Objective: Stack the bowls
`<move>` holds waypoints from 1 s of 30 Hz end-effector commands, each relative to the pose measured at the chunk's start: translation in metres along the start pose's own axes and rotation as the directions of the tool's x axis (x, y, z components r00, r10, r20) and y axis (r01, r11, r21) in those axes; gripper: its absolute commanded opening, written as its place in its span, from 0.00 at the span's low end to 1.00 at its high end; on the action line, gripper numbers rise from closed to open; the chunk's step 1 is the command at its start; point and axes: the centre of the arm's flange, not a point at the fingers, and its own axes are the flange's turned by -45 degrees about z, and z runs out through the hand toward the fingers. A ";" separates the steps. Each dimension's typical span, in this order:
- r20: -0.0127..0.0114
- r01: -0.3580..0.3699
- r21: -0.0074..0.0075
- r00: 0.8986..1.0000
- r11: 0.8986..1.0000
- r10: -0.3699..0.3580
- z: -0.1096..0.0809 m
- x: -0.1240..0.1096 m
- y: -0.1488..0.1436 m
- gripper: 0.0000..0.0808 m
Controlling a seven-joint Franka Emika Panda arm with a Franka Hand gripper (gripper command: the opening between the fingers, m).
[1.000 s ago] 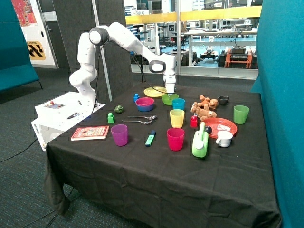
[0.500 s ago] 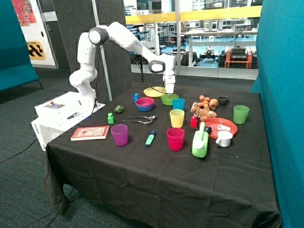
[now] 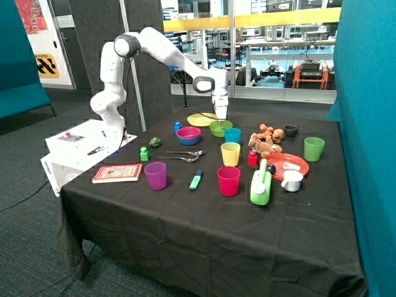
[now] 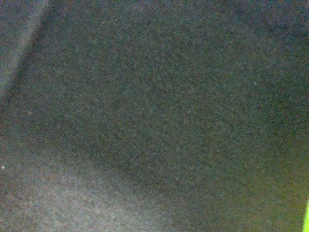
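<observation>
The lime green bowl sits on the black tablecloth at the back of the table, between the yellow plate and a blue cup. My gripper is down at this bowl's far rim. The pink bowl appears to rest inside the blue bowl, next to the green bowl. The wrist view shows only black cloth and a lime green sliver at the picture's edge.
A yellow cup, a pink cup, a purple cup and a green cup stand around. Two spoons lie in front of the blue bowl. A red plate, a soft toy and a book are also on the table.
My gripper and the arm's wrist have risen slightly. The green bowl is still in about the same place.
</observation>
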 end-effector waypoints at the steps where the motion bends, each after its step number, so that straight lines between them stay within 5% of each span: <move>1: 0.012 0.009 0.009 1.000 1.000 -0.009 -0.020 0.007 0.005 0.00; 15: 0.012 0.007 0.009 1.000 1.000 -0.007 -0.062 0.004 0.018 0.00; 30: 0.012 0.008 0.009 1.000 1.000 -0.008 -0.107 -0.043 0.033 0.00</move>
